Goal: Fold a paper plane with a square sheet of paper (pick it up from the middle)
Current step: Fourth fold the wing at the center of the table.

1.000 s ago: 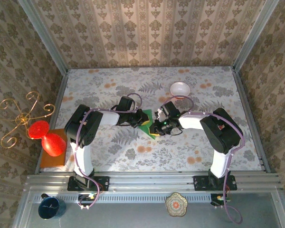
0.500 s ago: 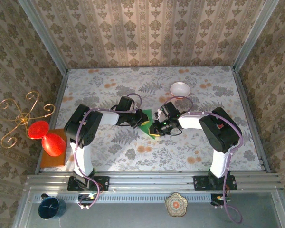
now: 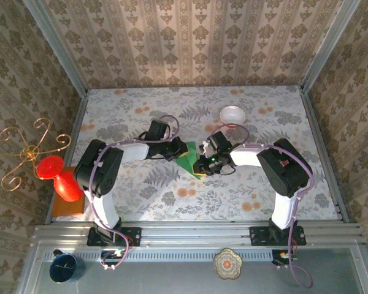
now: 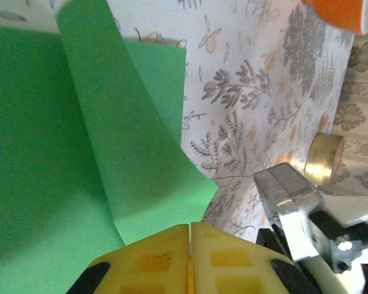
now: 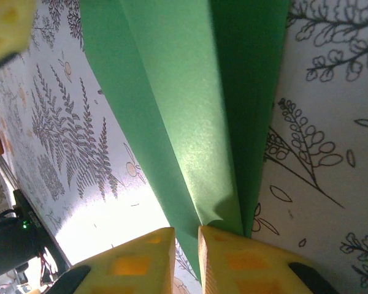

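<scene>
Green paper (image 3: 189, 158) mid-frame on desk (image 3: 264, 190), partly folded. Left end effector (image 4: 190, 233) pinched together just above raised flap. Right end effector (image 5: 186, 239) slightly open at folded edge. Risk: stray contact tears paper, skews crease.

Overhead I see a red-rimmed white bowl (image 3: 232, 114) on the floral tablecloth (image 3: 257, 202), toward the back; at the left edge a red goblet (image 3: 60, 179) rests on an orange board (image 3: 65, 208) beside a gold scrollwork stand (image 3: 21, 153); a blue mug (image 3: 65, 267) and a patterned dish (image 3: 227, 263) sit on the near ledge.
</scene>
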